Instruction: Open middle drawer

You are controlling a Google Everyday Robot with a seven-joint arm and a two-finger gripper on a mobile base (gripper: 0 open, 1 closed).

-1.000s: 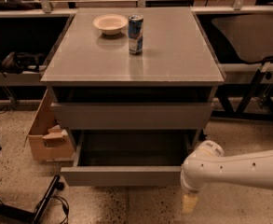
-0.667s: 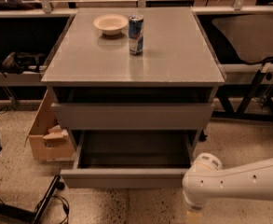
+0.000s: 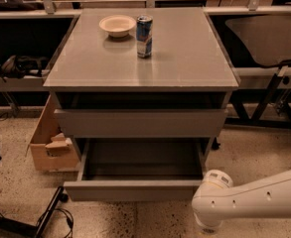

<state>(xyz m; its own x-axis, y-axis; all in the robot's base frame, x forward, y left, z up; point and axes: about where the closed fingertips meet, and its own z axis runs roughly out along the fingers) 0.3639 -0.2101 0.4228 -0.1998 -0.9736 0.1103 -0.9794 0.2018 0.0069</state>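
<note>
view: single camera | position: high, facing cabinet front, tilted down | range: medium | gripper cut off at bottom edge, lower right

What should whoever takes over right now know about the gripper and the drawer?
Gripper: out of view, below the picture's lower edge. Only the arm shows, low at the right, by the pulled-out drawer's right front corner.
Middle drawer: pulled well out, its shallow box showing.
Done: the drawer looks open.
Left: probably only backing the arm away without knocking the drawer front.
</note>
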